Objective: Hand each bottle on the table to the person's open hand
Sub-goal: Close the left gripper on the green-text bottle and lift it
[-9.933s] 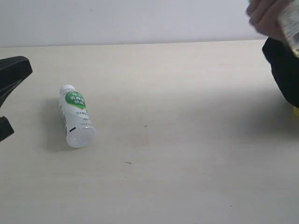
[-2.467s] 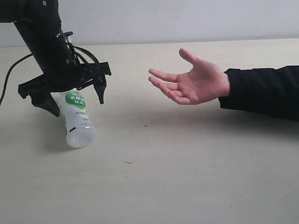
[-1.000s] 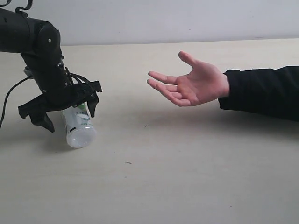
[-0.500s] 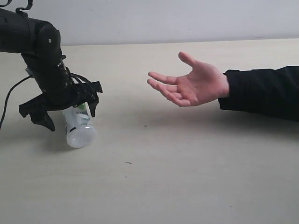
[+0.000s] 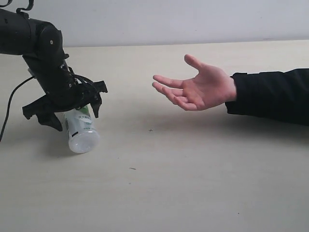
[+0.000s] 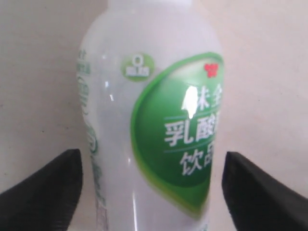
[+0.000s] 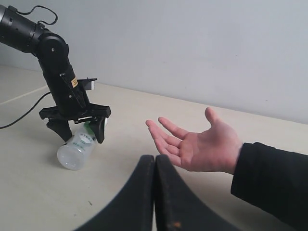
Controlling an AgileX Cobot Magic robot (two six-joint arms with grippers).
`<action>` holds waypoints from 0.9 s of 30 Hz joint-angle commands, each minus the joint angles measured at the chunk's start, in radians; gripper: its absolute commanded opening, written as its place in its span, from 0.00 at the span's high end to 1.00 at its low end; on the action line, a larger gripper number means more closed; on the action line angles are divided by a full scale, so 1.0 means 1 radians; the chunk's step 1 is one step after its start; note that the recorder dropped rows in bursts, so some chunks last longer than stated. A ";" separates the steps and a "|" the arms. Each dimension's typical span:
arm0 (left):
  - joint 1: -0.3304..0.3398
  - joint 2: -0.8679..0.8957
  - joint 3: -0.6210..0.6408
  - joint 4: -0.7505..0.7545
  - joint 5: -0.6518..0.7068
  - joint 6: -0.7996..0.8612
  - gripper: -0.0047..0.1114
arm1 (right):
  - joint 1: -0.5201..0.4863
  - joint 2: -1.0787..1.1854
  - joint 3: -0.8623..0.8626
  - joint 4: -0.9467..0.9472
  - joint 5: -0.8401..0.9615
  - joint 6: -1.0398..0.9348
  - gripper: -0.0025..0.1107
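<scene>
While it lies sideways on the table (image 5: 193,188), white green-labelled bottle (image 5: 82,133), left gripper (image 5: 76,120) low over it, fingers (image 6: 43,192) apart astride, right gripper (image 7: 154,161) pressed together.

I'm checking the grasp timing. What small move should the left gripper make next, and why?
Probably close the jaws. The left gripper straddles the bottle, which lies on the table. The left wrist view shows a gap between its fingers and the bottle on both sides, so nothing is gripped yet. The open hand waits to the side, so lifting should follow a firm hold.
</scene>
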 commanded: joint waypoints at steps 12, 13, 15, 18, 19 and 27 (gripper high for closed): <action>0.003 -0.002 0.005 0.042 -0.037 0.142 0.96 | -0.001 -0.005 0.003 0.000 -0.010 -0.001 0.98; 0.003 -0.002 0.005 0.042 -0.015 0.142 0.96 | -0.001 -0.005 0.003 0.000 -0.010 -0.001 0.98; 0.003 -0.002 0.005 0.042 0.028 0.142 0.96 | -0.001 -0.005 0.003 0.000 -0.010 -0.001 0.98; 0.003 -0.002 0.005 0.108 0.027 0.203 0.96 | -0.001 -0.005 0.003 0.000 -0.010 -0.001 0.98; 0.003 -0.002 0.005 0.112 0.027 0.212 0.96 | -0.001 -0.005 0.003 0.000 -0.010 -0.001 0.98; 0.003 -0.007 0.005 0.063 0.072 0.210 0.96 | -0.001 -0.005 0.003 0.000 -0.010 -0.001 0.98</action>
